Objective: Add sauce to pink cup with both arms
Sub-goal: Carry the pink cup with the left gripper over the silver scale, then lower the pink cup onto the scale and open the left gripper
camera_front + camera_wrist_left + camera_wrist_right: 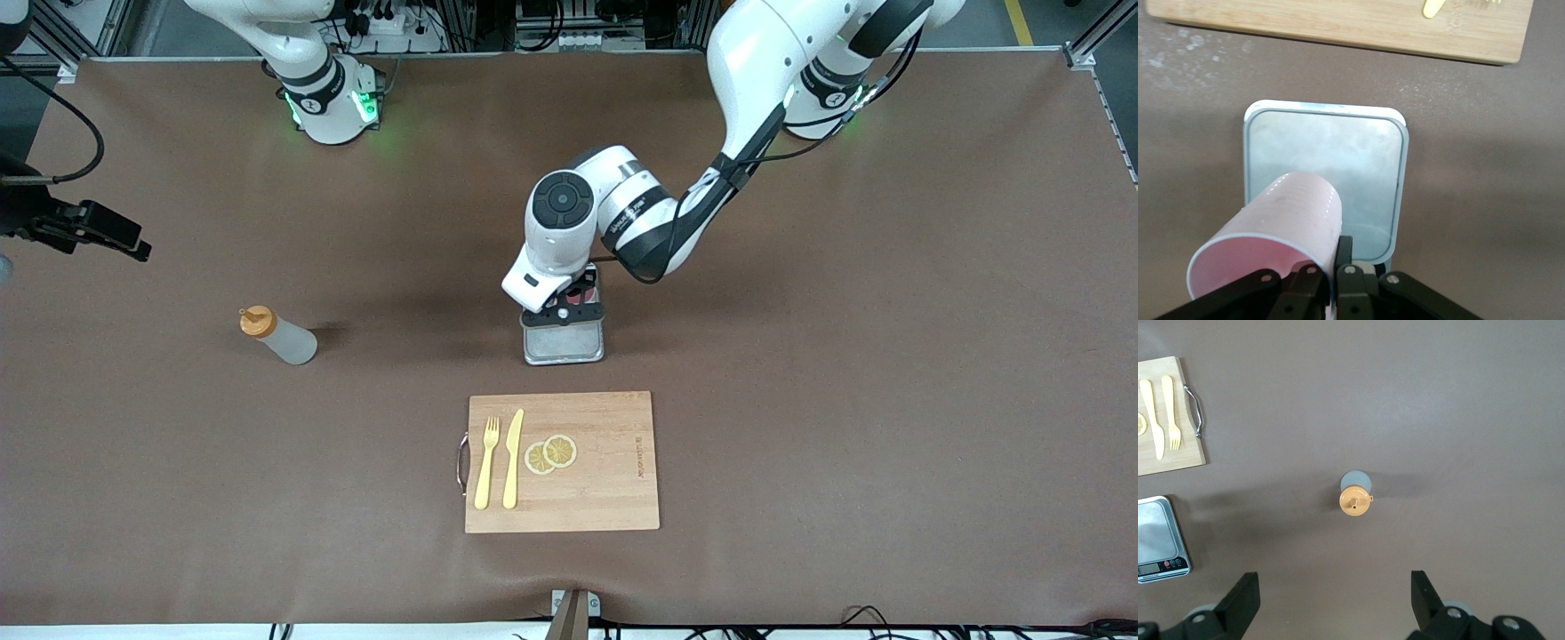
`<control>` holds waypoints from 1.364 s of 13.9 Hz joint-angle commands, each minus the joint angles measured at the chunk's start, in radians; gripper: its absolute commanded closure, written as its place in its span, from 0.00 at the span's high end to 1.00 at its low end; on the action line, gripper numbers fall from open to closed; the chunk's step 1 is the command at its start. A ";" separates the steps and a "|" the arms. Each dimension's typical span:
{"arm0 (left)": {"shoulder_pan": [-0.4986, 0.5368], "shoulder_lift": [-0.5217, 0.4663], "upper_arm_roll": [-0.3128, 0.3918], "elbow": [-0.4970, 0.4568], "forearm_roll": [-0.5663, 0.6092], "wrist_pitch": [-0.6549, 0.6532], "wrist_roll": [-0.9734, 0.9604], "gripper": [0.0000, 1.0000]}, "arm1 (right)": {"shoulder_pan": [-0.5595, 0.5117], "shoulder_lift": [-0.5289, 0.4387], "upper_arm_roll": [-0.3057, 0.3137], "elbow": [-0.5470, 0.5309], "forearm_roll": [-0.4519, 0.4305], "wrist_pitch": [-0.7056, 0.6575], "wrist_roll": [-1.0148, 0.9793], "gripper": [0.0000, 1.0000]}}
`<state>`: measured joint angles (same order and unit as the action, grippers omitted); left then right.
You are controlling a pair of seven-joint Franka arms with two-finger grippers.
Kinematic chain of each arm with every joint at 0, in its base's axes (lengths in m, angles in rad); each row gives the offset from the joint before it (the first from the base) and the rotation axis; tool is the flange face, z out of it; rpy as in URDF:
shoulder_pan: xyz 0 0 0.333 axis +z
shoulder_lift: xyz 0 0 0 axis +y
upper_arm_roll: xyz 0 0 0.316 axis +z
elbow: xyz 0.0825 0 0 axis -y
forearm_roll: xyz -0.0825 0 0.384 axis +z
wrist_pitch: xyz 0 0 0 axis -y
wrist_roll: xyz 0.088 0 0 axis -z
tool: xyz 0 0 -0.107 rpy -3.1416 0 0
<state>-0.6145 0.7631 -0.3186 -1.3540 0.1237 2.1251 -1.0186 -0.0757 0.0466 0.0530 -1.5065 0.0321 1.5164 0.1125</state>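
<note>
Left pincer (1338,267) on pink cup (1271,227), scale (1398,167) partly hidden.

The brown table (889,400) carries a squeeze bottle (280,336), a grey scale (564,341) and a wooden cutting board (562,462).

It was a robotics lab rather than a kitchen: a brown-covered bench (889,400) framed by aluminium rails (1089,40), power strips and cabling (382,22) along its base-side edge, and two white arms on green-lit bases (333,107). Kitchen props sat staged: a cutting board (605,498) and a scale (563,342).
</note>
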 commanded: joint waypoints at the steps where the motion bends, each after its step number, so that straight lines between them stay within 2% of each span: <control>1: -0.040 0.028 0.032 0.036 0.004 0.013 0.015 0.00 | -0.018 0.004 0.011 0.009 0.015 -0.008 0.007 1.00; 15: -0.057 0.062 0.049 0.030 0.005 0.055 0.031 0.00 | -0.024 0.004 0.010 0.009 0.015 -0.013 0.010 1.00; 16: -0.057 0.062 0.047 0.030 0.005 0.056 0.032 0.07 | -0.024 0.004 0.010 0.009 0.015 -0.012 0.010 1.00; 17: -0.057 0.062 0.047 0.030 0.005 0.056 0.035 0.60 | -0.024 0.004 0.010 0.009 0.015 -0.013 0.010 1.00; 18: -0.060 0.062 0.050 0.030 0.007 0.061 0.044 1.00 | -0.024 0.004 0.010 0.009 0.015 -0.013 0.010 1.00; 19: -0.068 0.062 0.053 0.030 0.010 0.070 0.054 1.00 | -0.024 0.004 0.010 0.009 0.015 -0.012 0.010 1.00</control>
<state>-0.6567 0.8002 -0.2866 -1.3491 0.1246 2.1721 -0.9918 -0.0852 0.0469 0.0530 -1.5065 0.0321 1.5134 0.1125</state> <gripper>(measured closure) 0.877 0.000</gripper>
